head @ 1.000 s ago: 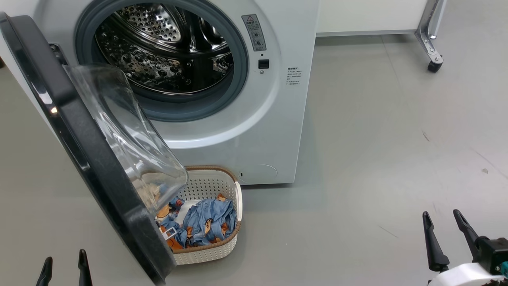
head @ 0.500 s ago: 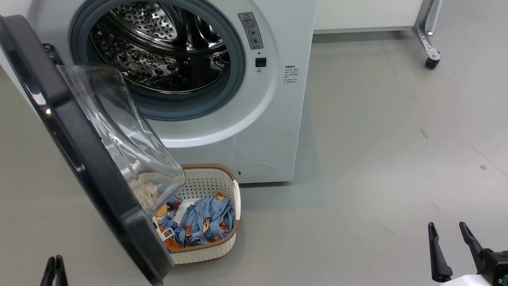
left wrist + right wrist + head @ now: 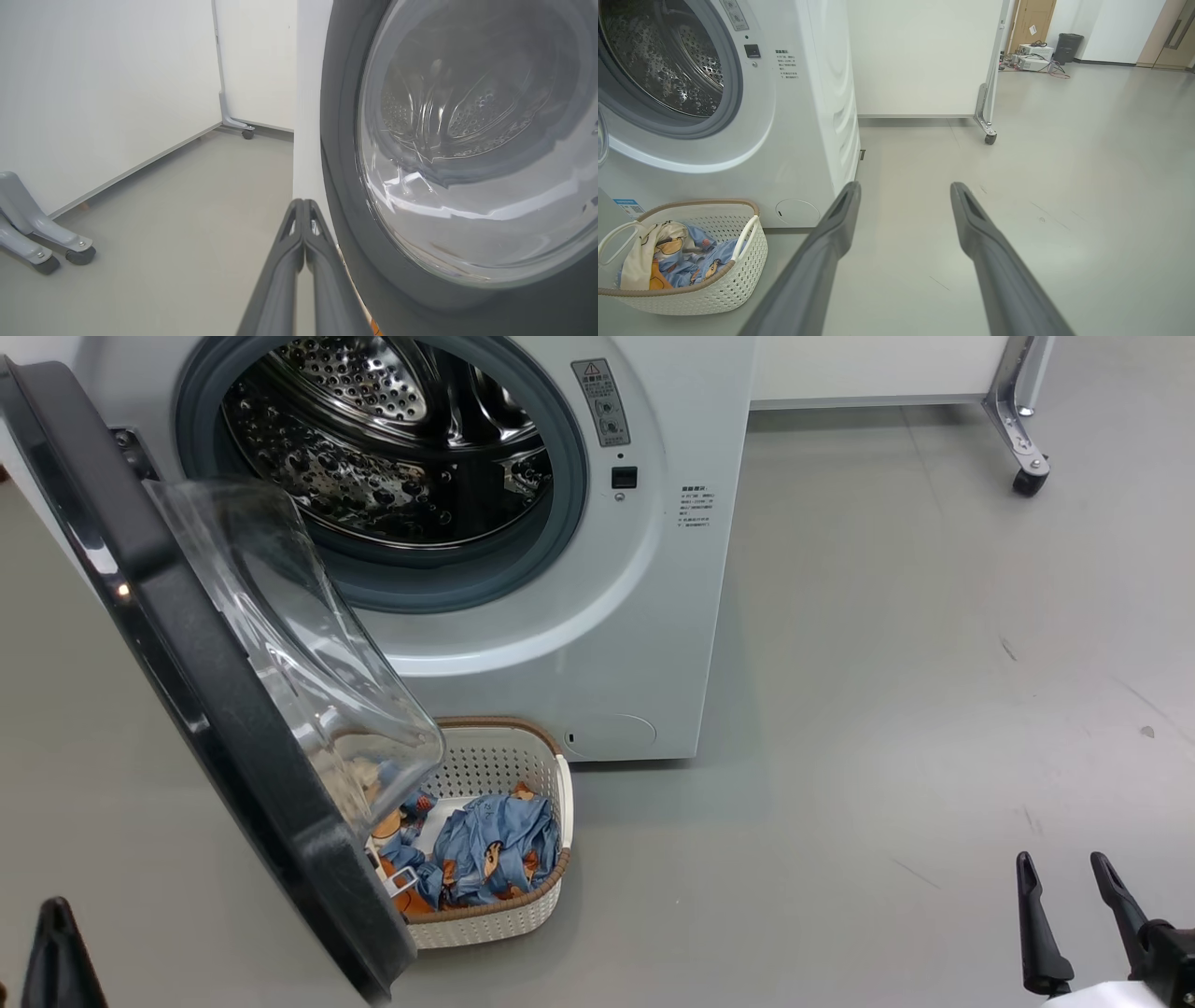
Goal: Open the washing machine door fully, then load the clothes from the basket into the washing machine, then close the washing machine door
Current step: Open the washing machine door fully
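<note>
The washing machine (image 3: 597,616) stands with its steel drum (image 3: 392,448) exposed. The washing machine door (image 3: 187,709) hangs swung out to the left, black rim edge-on, and its glass bowl (image 3: 299,644) overhangs the left part of the basket (image 3: 509,761). The clothes (image 3: 495,845), blue with orange figures, lie inside the basket. My left gripper (image 3: 58,943) is shut with nothing in it, low at the left; in the left wrist view my left gripper (image 3: 303,203) is close beside the door's outer rim (image 3: 345,210). My right gripper (image 3: 1062,861) stands open over bare floor.
A wheeled partition leg (image 3: 1027,476) stands behind at the right, and another pair of castor legs (image 3: 42,247) sits to the door's left. Grey floor (image 3: 887,709) stretches right of the machine. The right wrist view shows the basket (image 3: 747,261) with a cream piece (image 3: 640,252).
My left gripper's fingers have closed together and it has shifted left in the head view. The right gripper sits slightly lower. The head camera has moved a little.
</note>
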